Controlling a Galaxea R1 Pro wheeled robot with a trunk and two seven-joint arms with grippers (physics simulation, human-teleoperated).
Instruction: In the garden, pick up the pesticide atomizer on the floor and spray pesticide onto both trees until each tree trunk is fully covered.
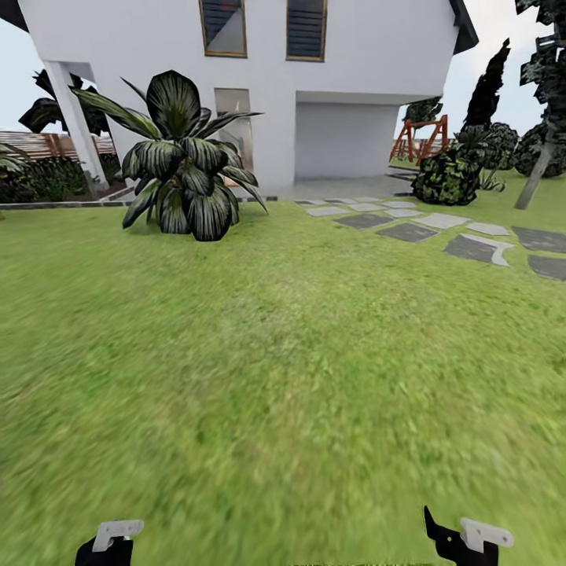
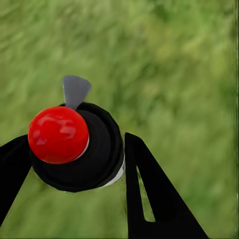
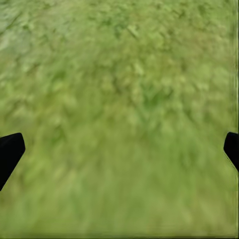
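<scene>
Ahead of both jaws, garden lawn [image 1: 283,354] runs up to a white house [image 1: 259,86]. Big dark broad-leaf plant [image 1: 182,161] stands in front of the house, left side. Grey stepping stones [image 1: 440,228] cross the grass on the right; a tilted tree trunk [image 1: 538,173] rises beyond them, with round bushes [image 1: 452,173] and an orange swing frame [image 1: 420,137] further back. Slat fence [image 1: 47,144] far left. Left gripper [image 2: 74,164]: jaws pinching the pesticide atomizer [image 2: 82,149], black body between the two black fingers [image 2: 154,199], red top [image 2: 58,134] facing the camera, grey nozzle tab above it. Right gripper [image 3: 119,149]: jaws spread wide, nothing between them, blurred grass beyond.
</scene>
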